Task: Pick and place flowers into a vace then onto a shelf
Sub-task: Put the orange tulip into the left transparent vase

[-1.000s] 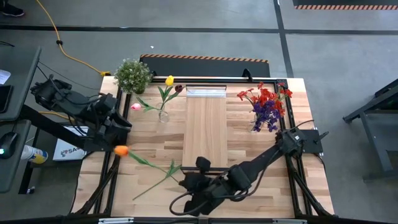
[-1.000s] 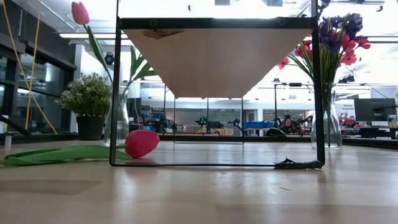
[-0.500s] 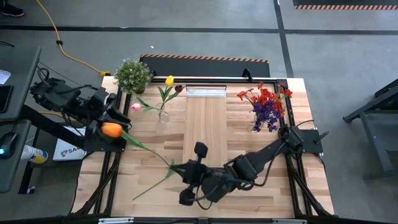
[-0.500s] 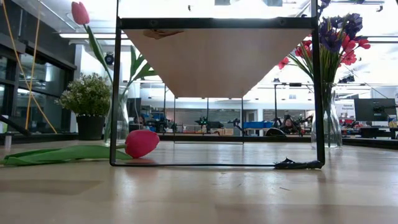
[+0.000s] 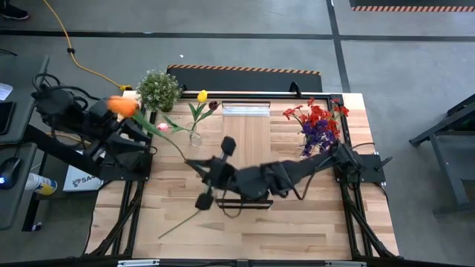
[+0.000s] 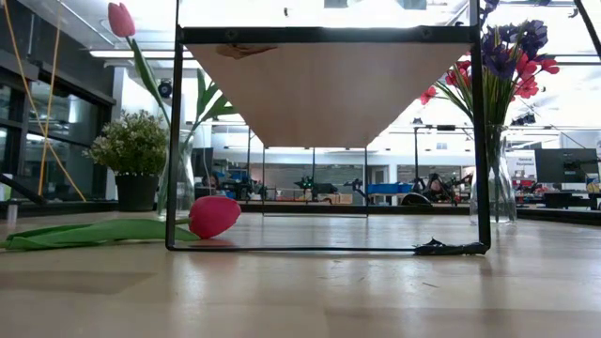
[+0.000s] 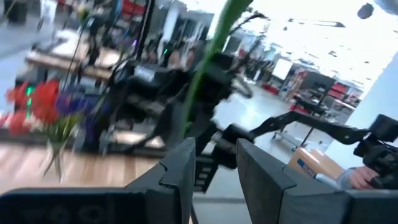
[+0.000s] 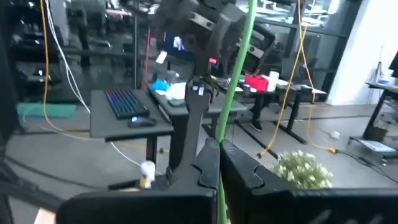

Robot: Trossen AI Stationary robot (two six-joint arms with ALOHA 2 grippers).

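The right gripper's fingers pinch one orange tulip (image 5: 122, 105) by the stem; left gripper (image 5: 152, 133) part-open and empty. Guide it steadily toward the glass vase (image 5: 194, 137) at the far left, stem end first.

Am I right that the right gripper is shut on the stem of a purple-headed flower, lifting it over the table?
Not quite: the head is orange, not purple. The high view shows the right gripper shut on the green stem of the orange-headed flower, lifted over the table.

Right gripper (image 5: 207, 169) clamped shut mid-table, left gripper (image 5: 141, 126) part-open at left edge
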